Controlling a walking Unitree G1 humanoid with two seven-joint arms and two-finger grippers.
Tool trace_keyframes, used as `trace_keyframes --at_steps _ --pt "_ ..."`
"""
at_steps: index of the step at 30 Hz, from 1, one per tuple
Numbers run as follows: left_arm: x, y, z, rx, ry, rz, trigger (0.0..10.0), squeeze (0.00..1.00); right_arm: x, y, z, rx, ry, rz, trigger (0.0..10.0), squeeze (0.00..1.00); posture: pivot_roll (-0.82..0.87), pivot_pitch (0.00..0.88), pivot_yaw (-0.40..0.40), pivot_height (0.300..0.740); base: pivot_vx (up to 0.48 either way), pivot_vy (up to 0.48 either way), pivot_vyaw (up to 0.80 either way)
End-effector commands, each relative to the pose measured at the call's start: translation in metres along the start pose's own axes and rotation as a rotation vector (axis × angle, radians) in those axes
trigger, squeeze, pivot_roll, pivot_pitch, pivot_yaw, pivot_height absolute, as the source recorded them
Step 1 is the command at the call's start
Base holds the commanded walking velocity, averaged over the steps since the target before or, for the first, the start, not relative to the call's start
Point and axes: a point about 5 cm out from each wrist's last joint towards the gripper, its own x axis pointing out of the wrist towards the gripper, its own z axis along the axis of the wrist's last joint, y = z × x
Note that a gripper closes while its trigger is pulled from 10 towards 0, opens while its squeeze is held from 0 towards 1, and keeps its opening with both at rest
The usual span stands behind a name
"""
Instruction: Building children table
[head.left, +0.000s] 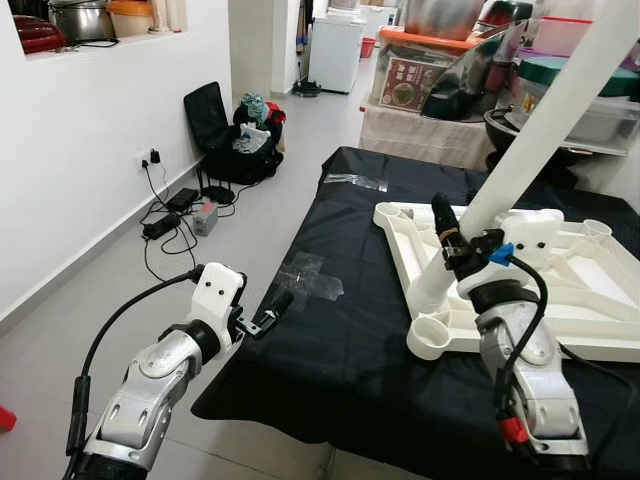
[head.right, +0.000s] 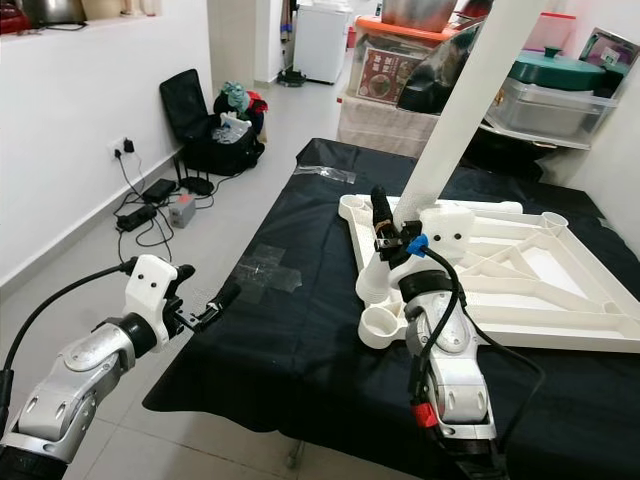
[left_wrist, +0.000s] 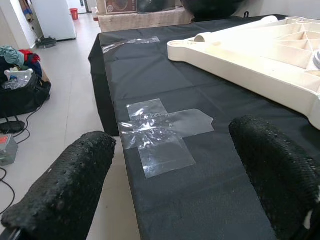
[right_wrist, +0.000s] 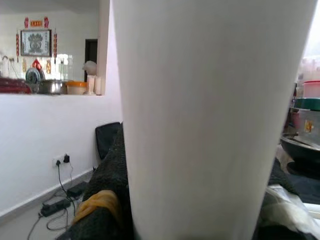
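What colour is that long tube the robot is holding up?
White. The table leg, gripped by the right gripper, shows best in the right eye view.

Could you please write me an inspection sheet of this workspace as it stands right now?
Surface: black cloth over the work table, with clear tape patches stuck on it.
Job's things: white tabletop lying underside up; white table leg held tilted above a corner socket.
Clutter: nothing seen on the cloth beyond the tape.
Grippers: right gripper shut on the table leg's lower end; left gripper at the cloth's left edge, jaws open, holding nothing.
Cables: black cable along the left arm; power strip and cords on the floor by the wall.
Surroundings: open black suitcase with clothes in it; stacked storage boxes behind.
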Motion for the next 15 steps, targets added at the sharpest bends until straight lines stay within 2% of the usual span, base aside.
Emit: trace_keyframes --at_steps 1,12,15 --pt "0.0 -0.004 -0.001 0.003 -0.002 -0.014 10.0 0.0 -0.002 0.0 -0.004 -0.02 0.007 0.005 10.0 0.0 0.06 0.0 -0.098 0.74 0.0 0.0 0.0" --pt "0.001 -0.004 -0.001 -0.005 -0.004 -0.022 10.0 0.0 -0.009 -0.006 -0.022 -0.028 0.065 0.016 10.0 0.0 0.06 0.0 -0.093 0.74 0.0 0.0 0.0" --pt "0.0 -0.003 -0.001 -0.005 -0.004 -0.022 10.0 0.0 -0.01 -0.013 -0.03 -0.077 0.088 0.012 10.0 0.0 0.06 0.0 -0.095 0.74 0.0 0.0 0.0"
